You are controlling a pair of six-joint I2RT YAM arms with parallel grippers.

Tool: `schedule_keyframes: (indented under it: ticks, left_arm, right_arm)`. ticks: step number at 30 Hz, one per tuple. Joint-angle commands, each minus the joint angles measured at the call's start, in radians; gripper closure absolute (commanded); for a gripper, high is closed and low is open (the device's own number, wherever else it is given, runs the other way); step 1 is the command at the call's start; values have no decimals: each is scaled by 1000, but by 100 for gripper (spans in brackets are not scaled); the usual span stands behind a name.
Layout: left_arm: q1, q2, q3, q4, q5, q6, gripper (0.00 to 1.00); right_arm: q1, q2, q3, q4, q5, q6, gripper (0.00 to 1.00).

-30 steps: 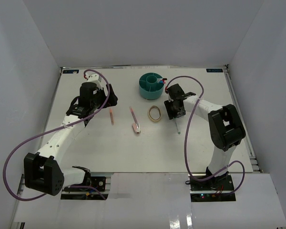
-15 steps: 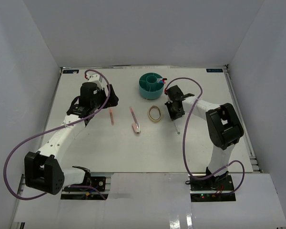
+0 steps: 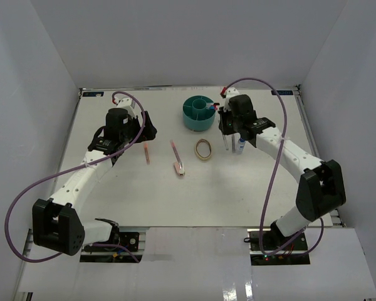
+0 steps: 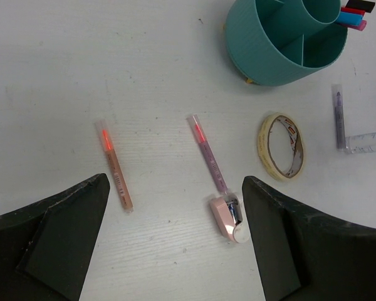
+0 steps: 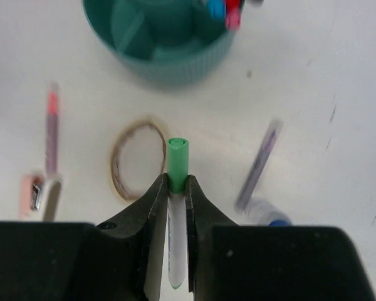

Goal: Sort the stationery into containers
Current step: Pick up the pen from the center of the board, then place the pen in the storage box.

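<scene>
White matte tabletop, boxed in by plain white walls. The round, ribbed teal organizer stands at the far middle. One of its ring compartments holds pens with blue, red and pink caps. Right fingers are clamped on a green-capped pen, just right of the organizer. Left fingers stand apart, holding nothing.
</scene>
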Motion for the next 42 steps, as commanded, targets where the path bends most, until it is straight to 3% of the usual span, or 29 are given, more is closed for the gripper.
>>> schedule_keyframes:
  ticks: [1, 7, 16, 24, 42]
  left_arm:
    - [-1, -20, -8, 10, 12, -3, 2]
    - [-2, -25, -13, 12, 0, -3, 2]
    - [-1, -14, -14, 12, -3, -2, 2]
    - [-1, 0, -16, 12, -3, -2, 2]
    - [-2, 27, -17, 12, 17, -6, 2]
  right_arm:
    - [2, -52, 48, 271, 9, 9, 92]
    - [2, -14, 71, 690, 75, -31, 85]
    - [-9, 248, 255, 979, 140, -91, 88]
    - [-32, 438, 356, 1077, 181, -88, 87]
    - [-50, 609, 356, 1145, 146, -11, 87]
